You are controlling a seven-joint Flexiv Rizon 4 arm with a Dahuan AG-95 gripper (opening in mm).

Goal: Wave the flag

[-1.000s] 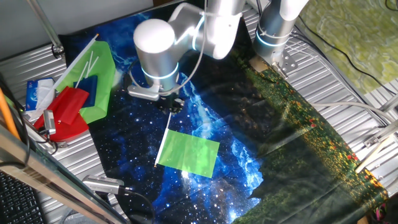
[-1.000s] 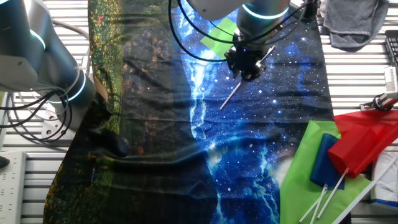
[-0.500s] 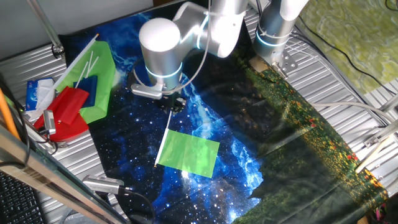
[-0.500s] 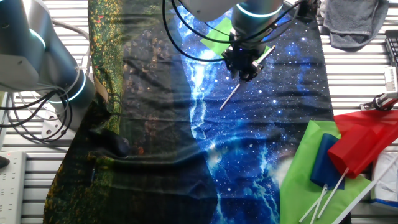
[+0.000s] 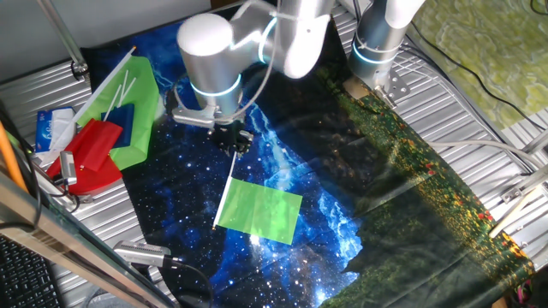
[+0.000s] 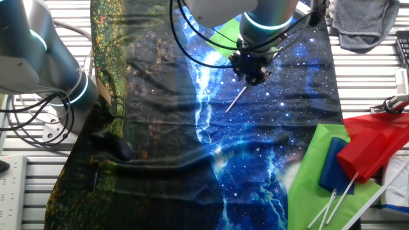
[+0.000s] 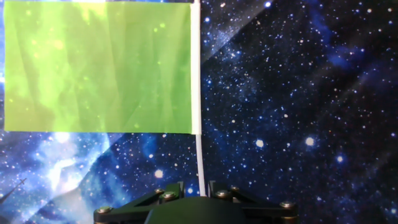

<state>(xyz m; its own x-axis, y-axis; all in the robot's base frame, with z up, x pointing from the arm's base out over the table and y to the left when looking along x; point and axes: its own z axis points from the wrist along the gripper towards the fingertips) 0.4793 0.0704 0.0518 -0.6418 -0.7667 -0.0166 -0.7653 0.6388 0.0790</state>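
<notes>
The gripper [image 7: 196,186] was nearly closed around the white stick [image 7: 200,163] of the flag [image 7: 99,65], whose green cloth lay flat ahead, left of the stick.

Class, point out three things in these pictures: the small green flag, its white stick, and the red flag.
small green flag [image 7: 96,65], hand view, middle of the cloth
white stick [image 7: 200,165], hand view, bare part below the cloth
red flag [image 5: 96,147], one fixed view, middle of the cloth
</notes>
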